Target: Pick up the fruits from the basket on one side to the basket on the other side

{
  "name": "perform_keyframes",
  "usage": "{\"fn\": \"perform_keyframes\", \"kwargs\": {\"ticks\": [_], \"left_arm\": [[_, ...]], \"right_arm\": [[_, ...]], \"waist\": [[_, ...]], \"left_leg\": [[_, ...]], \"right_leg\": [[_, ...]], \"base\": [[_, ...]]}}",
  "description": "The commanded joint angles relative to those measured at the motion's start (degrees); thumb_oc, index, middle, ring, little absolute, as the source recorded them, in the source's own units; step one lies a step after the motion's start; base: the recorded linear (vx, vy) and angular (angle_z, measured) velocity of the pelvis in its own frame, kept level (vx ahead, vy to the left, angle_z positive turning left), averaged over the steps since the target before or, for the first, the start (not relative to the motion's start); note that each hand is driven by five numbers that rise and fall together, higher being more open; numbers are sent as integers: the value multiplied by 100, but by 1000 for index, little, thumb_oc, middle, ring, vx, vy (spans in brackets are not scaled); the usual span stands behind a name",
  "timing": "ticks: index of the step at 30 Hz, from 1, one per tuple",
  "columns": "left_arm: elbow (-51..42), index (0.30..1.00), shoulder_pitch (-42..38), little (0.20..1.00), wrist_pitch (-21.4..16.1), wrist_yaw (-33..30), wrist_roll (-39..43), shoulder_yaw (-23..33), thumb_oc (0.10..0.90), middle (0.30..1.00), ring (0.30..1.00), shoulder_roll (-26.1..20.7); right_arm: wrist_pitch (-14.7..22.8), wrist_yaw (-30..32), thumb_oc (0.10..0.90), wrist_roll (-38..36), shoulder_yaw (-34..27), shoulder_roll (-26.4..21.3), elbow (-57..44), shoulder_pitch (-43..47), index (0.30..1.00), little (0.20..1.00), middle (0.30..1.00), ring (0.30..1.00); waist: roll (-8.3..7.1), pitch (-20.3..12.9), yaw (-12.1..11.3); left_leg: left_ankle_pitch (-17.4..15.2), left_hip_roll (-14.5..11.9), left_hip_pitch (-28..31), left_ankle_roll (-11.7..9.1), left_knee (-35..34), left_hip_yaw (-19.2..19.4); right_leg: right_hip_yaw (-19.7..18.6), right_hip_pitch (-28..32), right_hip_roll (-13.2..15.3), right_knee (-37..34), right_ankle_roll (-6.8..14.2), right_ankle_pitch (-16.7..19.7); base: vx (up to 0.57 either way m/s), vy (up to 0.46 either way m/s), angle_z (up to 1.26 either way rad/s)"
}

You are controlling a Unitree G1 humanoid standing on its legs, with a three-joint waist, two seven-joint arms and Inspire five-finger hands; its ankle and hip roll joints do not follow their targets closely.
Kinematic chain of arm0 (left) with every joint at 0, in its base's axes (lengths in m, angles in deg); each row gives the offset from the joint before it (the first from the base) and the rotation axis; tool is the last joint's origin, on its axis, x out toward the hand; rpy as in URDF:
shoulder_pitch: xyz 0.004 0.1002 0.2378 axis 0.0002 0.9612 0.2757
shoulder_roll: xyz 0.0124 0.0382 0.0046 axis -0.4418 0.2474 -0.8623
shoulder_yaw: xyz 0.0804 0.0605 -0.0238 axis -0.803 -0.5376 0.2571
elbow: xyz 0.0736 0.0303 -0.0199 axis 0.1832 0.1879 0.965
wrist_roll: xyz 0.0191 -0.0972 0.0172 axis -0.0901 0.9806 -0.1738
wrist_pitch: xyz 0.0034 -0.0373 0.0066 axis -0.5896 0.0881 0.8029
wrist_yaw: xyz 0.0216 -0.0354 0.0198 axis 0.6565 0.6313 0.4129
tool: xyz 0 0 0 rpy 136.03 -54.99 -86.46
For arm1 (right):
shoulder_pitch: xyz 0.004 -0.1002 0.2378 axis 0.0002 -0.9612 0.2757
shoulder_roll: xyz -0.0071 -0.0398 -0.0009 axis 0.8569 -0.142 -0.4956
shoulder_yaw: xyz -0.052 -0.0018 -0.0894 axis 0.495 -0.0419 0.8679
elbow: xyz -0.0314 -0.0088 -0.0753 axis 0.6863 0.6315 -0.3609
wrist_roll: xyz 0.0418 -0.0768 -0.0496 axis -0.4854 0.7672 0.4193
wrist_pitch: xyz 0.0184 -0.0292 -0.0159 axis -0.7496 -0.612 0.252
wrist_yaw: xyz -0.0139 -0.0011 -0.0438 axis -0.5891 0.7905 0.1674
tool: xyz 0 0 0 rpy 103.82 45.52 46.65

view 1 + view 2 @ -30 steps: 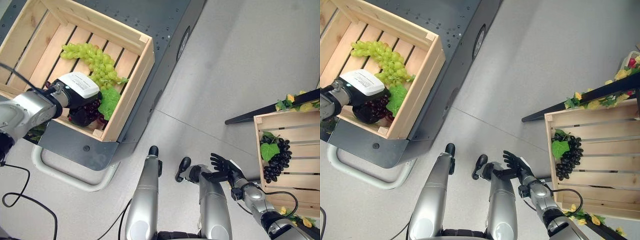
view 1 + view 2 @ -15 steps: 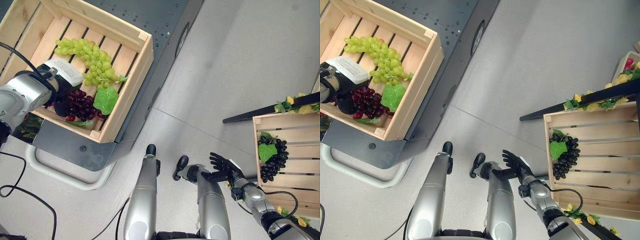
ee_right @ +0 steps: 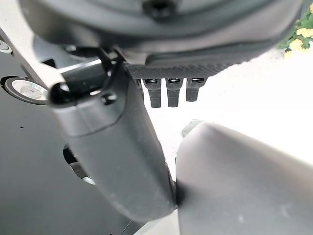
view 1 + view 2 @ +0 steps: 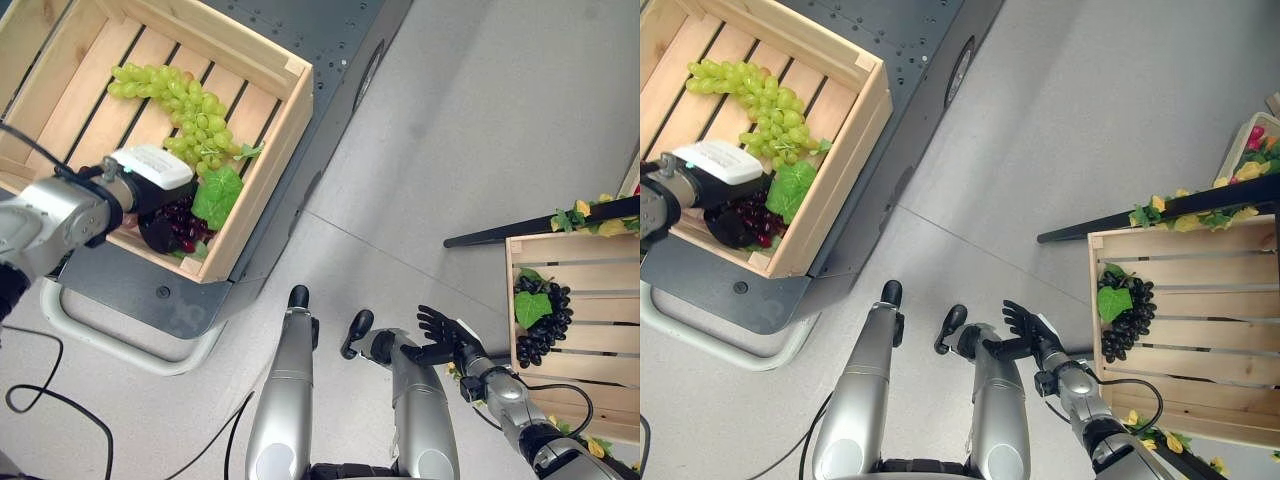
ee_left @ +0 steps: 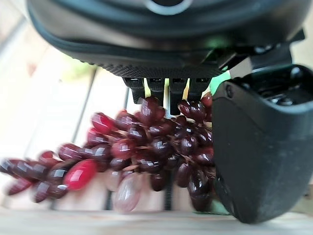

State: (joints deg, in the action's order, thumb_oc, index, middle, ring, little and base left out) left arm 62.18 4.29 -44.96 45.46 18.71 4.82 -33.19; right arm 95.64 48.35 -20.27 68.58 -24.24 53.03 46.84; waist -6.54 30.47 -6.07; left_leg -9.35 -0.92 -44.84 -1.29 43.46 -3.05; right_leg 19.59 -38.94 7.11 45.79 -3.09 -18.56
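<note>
- Your left hand (image 4: 160, 205) is down inside the left wooden crate (image 4: 265, 160), its fingers and thumb still spread open at the dark red grape bunch (image 5: 142, 156) near the crate's front corner.
- A green leaf (image 4: 218, 193) lies against that bunch, and the green grape bunch (image 4: 180, 110) stretches across the slats just beyond your hand.
- Your right hand (image 4: 445, 335) hangs low over the grey floor (image 4: 480, 130) with fingers spread wide, holding nothing.
- The right wooden crate (image 4: 600, 300) holds a black grape bunch (image 4: 545, 320) with a leaf, well apart from your right hand.
</note>
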Motion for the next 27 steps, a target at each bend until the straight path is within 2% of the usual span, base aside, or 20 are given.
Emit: {"fn": "perform_keyframes", "kwargs": {"ticks": [1, 6, 11, 13, 17, 20, 21, 27], "left_arm": [[87, 900, 102, 900, -211, -377, 370, 682, 800, 900, 900, -181], [218, 900, 453, 900, -382, -585, 260, 1069, 800, 900, 900, 37], [145, 900, 387, 900, -395, -337, -243, 961, 800, 900, 900, 18], [151, 900, 313, 900, -290, -115, -593, 798, 800, 900, 900, 10], [124, 900, 102, 900, -3, 158, -754, 468, 800, 900, 900, -12], [93, 900, -270, 900, 438, 564, -1044, 70, 800, 900, 900, -89], [91, 900, -319, 900, 476, 593, -1097, 23, 800, 900, 900, -100], [44, 900, -704, 900, 1253, 914, -1934, -314, 800, 900, 900, -182]], "right_arm": [[291, -102, 800, -114, -213, -262, -48, -308, 900, 900, 900, 900], [206, -31, 800, -8, -187, -257, -161, -330, 900, 900, 900, 900], [228, -12, 800, -53, -186, -262, -199, -324, 900, 900, 900, 900], [242, -32, 800, -59, -180, -287, -248, -303, 900, 900, 900, 900], [247, -19, 800, -59, -167, -355, -268, -289, 900, 900, 900, 900], [362, -66, 800, -129, -158, -426, -159, -254, 900, 900, 900, 900], [373, -77, 800, -141, -160, -432, -147, -248, 900, 900, 900, 900], [432, -119, 800, -235, -111, -431, -168, -223, 900, 900, 900, 900]], "waist": [[65, -67, -81], [51, -67, -40], [63, -67, -25], [58, -67, 1], [69, -67, 55], [85, -67, 80], [86, -67, 80], [54, -67, 67]], "left_leg": [[13, 178, 371, 304, -616, 476], [26, 168, 359, 295, -631, 493], [32, 172, 327, 306, -649, 495], [27, 160, 297, 301, -634, 502], [31, 136, 228, 296, -624, 527], [38, 121, 151, 296, -628, 539], [41, 121, 143, 296, -632, 538], [31, 110, 78, 305, -614, 512]], "right_leg": [[-51, 371, -87, -316, 212, 512], [-86, 348, -107, -325, 190, 492], [-90, 300, -103, -318, 193, 498], [-94, 261, -100, -312, 206, 507], [-101, 183, -81, -321, 220, 530], [-94, 107, -72, -334, 233, 550], [-89, 100, -70, -338, 233, 553], [-34, 69, -60, -356, 235, 567]], "base": [[0, 0, 0], [0, 0, 0], [0, 0, 0], [0, 0, 0], [0, 0, 0], [0, 0, 0], [0, 0, 0], [-5, -17, 0]]}}
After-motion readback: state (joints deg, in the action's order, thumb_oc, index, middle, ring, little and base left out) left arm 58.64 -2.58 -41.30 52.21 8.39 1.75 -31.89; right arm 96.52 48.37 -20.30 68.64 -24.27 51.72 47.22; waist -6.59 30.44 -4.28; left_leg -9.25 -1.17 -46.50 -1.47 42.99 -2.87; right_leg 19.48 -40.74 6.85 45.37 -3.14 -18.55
